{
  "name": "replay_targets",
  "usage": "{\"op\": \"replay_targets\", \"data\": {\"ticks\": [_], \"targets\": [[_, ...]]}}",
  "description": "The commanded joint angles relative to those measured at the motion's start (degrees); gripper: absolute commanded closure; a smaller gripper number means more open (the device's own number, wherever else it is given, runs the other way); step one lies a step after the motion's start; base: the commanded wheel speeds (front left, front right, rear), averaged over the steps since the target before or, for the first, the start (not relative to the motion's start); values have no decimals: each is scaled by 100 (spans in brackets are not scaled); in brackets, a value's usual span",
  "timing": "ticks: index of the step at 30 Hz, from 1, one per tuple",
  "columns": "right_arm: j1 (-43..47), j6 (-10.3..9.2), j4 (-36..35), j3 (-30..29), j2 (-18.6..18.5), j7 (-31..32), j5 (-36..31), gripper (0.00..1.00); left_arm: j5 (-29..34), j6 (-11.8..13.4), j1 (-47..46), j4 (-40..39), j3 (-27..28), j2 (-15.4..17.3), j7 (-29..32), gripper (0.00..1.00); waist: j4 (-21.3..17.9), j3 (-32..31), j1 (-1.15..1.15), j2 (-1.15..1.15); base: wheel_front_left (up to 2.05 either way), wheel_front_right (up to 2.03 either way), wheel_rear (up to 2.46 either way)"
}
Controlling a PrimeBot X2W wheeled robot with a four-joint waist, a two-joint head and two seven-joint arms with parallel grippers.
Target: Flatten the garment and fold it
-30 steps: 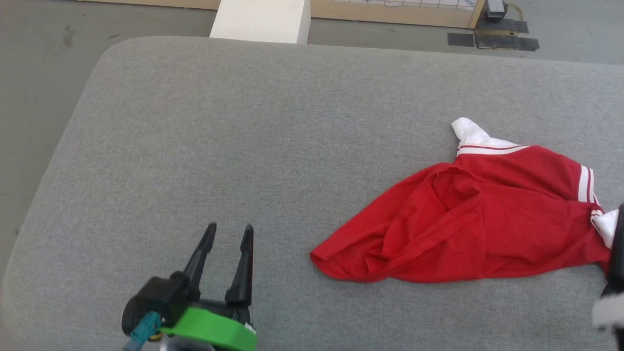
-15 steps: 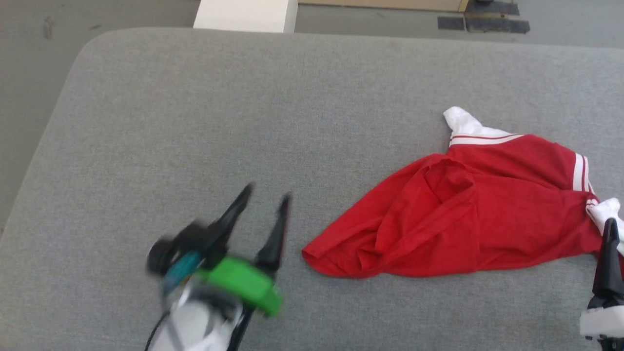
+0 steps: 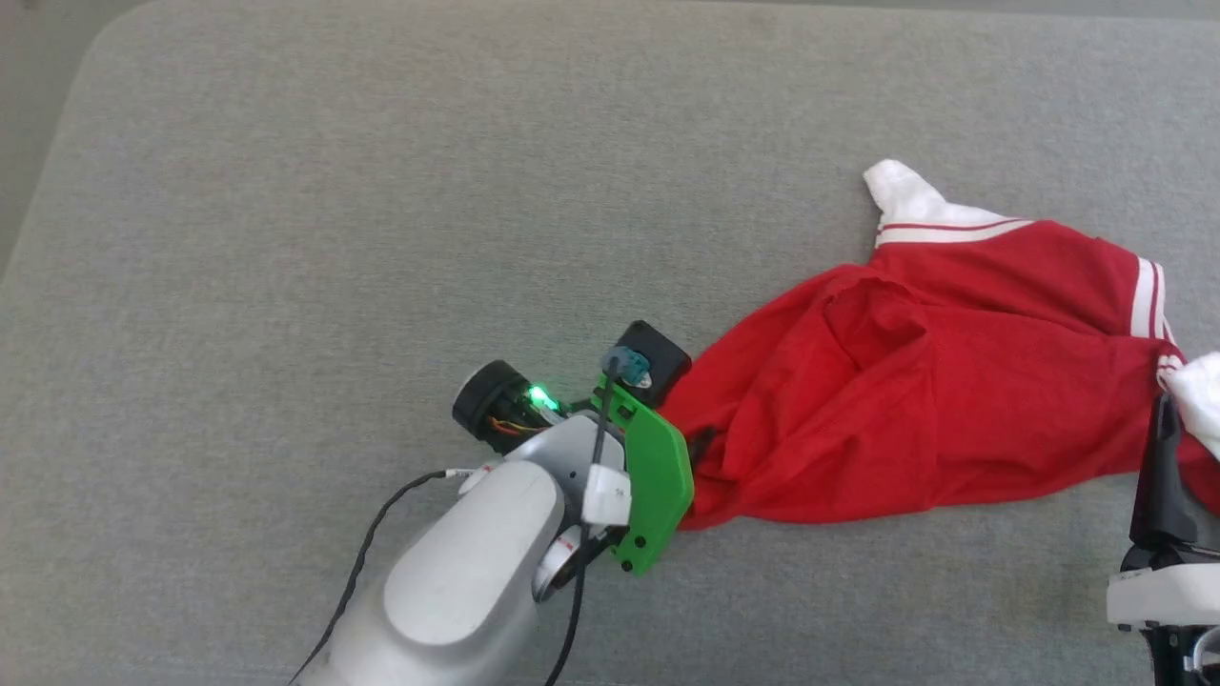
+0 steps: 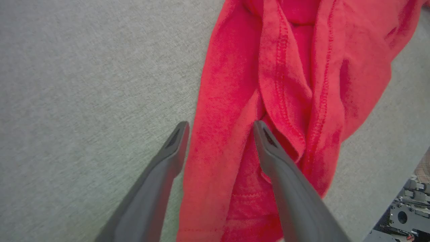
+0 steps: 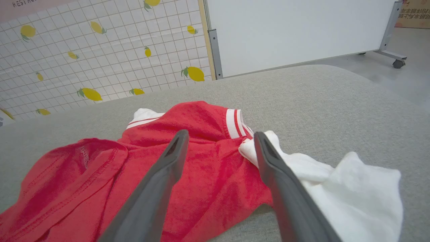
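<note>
Now the left gripper (image 4: 220,125) gapes over the stitched hem (image 4: 280,77) of the shirt (image 3: 953,400), seemingly limp and light, likely the best hold; the right gripper (image 5: 220,134) gapes too.

Backdrop stuff: the big grey fabric-covered counter with rounded corners (image 3: 381,191) has a soft woven look. Behind it there's a white grid-pattern backdrop printed with yellow lemons (image 5: 100,50), right beside a plain white board on a wheeled metal frame (image 5: 295,30), over pale grey floor (image 5: 408,82).
</note>
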Motion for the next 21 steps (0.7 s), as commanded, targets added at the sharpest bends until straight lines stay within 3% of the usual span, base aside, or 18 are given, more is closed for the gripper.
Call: {"op": "replay_targets", "data": {"ticks": [1,6,7,8,11,15,21], "targets": [[-115,-8,26,8,0,-48,35,0,-129,-38,-163,160,-107,12,138,0,-119,93,0,0,0,0,0],[-194,-8,100,47,0,-89,72,0,-270,-39,-428,767,-572,81,525,0,-297,178,0,0,0,0,0],[-202,-8,114,47,0,-99,79,0,-307,-39,-466,841,-682,98,553,35,-316,183,0,0,0,0,0],[-209,-8,132,45,0,-111,86,0,-381,-39,-509,899,-795,111,523,100,-332,183,0,0,0,0,0],[-192,-8,186,7,0,-139,89,0,-592,-39,-615,924,-960,155,207,100,-310,130,0,0,0,0,0],[-151,-8,195,-75,0,-133,52,0,-741,-34,-779,858,-694,304,-547,100,-145,-24,0,0,0,0,0],[-44,-8,38,-220,0,0,-61,0,-1025,195,-410,171,2,1009,-1245,100,221,-325,0,0,0,0,0]]}}
